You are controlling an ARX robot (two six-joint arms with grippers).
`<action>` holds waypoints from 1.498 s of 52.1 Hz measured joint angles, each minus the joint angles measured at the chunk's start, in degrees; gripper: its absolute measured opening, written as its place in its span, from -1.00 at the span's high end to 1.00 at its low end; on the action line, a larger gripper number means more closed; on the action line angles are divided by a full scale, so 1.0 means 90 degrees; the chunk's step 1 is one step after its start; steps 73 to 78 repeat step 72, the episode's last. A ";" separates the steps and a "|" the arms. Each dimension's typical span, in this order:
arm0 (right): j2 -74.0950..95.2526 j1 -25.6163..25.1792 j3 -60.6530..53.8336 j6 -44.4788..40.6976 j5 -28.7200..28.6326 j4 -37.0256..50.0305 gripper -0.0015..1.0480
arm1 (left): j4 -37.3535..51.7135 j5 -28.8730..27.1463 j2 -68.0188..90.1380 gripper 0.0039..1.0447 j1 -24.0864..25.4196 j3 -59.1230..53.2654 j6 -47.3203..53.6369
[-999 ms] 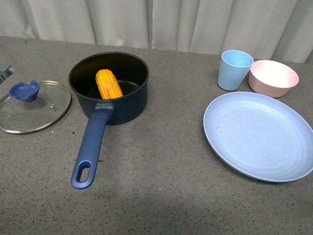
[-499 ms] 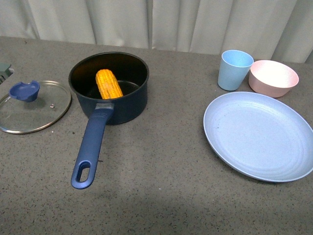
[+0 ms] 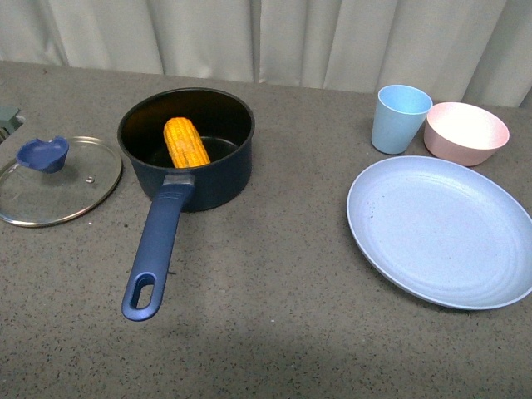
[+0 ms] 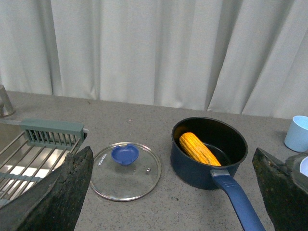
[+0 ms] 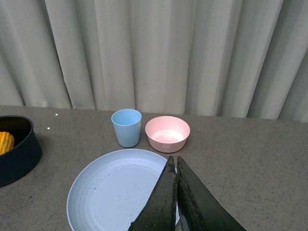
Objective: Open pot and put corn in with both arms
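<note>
One yellow-orange corn cob (image 3: 185,142) sits in the one dark navy-blue round saucepan (image 3: 218,179); left gripper (image 4: 168,192) spread wide, right gripper (image 5: 175,199) pressed together.

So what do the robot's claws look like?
Only the fingertips show, in the wrist views. The left gripper has two thick black fingers with a rough, crumbly-looking surface and slanted edges. The right gripper has two black fingers that narrow to points, slightly shiny, with a few pale specks. No cables or markings are visible, and the front view shows no arms.
</note>
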 joint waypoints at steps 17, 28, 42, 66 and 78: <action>-0.0328 0.0000 0.0000 0.0000 0.0000 -0.0141 0.73 | -0.0002 0.0000 -0.0002 -0.88 0.0000 0.0000 0.0000; -0.0335 0.0000 0.0000 0.0000 -0.0002 -0.0141 -0.04 | -0.0002 0.0000 -0.0002 -0.88 0.0000 0.0000 0.0000; -0.0335 0.0000 0.0000 0.0012 0.0000 -0.0141 -0.83 | -0.0002 0.0000 -0.0002 -0.88 0.0000 0.0000 0.0000; -0.0335 0.0000 0.0000 0.0010 0.0000 -0.0141 -0.82 | -0.0002 0.0000 -0.0002 -0.88 0.0000 0.0000 0.0000; -0.0335 0.0000 0.0000 0.0012 0.0000 -0.0141 -0.82 | -0.0002 0.0000 -0.0002 -0.88 0.0000 0.0000 0.0000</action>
